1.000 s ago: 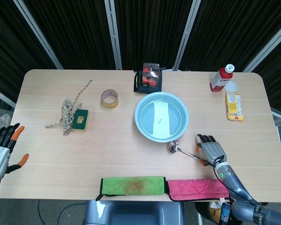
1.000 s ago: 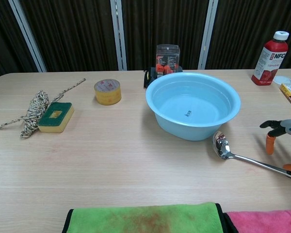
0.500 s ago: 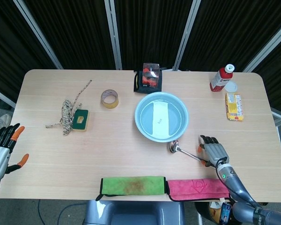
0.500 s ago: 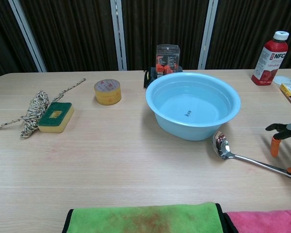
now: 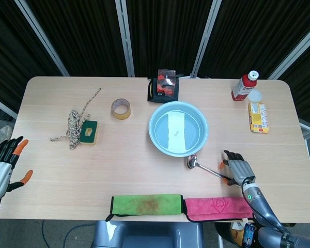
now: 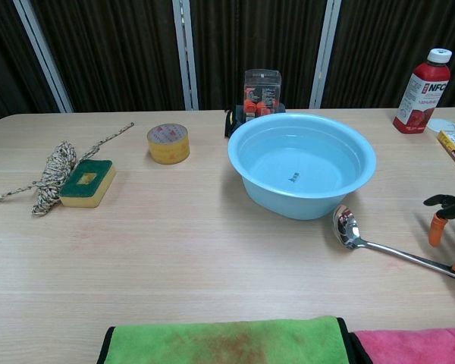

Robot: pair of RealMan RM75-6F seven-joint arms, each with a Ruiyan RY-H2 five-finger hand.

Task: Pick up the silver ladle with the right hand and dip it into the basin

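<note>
The silver ladle [image 5: 204, 168] lies flat on the table just in front of the light blue basin [image 5: 151, 129], its bowl [image 6: 345, 225] almost touching the basin wall [image 6: 303, 208] and its handle running out to the right. My right hand [image 5: 240, 169] sits over the far end of the handle with its fingers apart, gripping nothing. In the chest view only its dark fingers with orange tips [image 6: 437, 227] show at the right edge, above the handle. My left hand [image 5: 2, 165] hangs open off the table's left edge, far from the ladle.
A red bottle [image 5: 244, 86] and a yellow packet [image 5: 258, 117] stand at the back right. A green cloth [image 5: 146, 203] and a pink cloth [image 5: 217, 208] lie along the front edge. Tape roll [image 5: 121, 108], sponge [image 5: 88, 131] and rope [image 5: 72, 126] are on the left.
My right hand has drifted a little to the right and toward the front edge, along the ladle's handle. The ladle has not moved.
</note>
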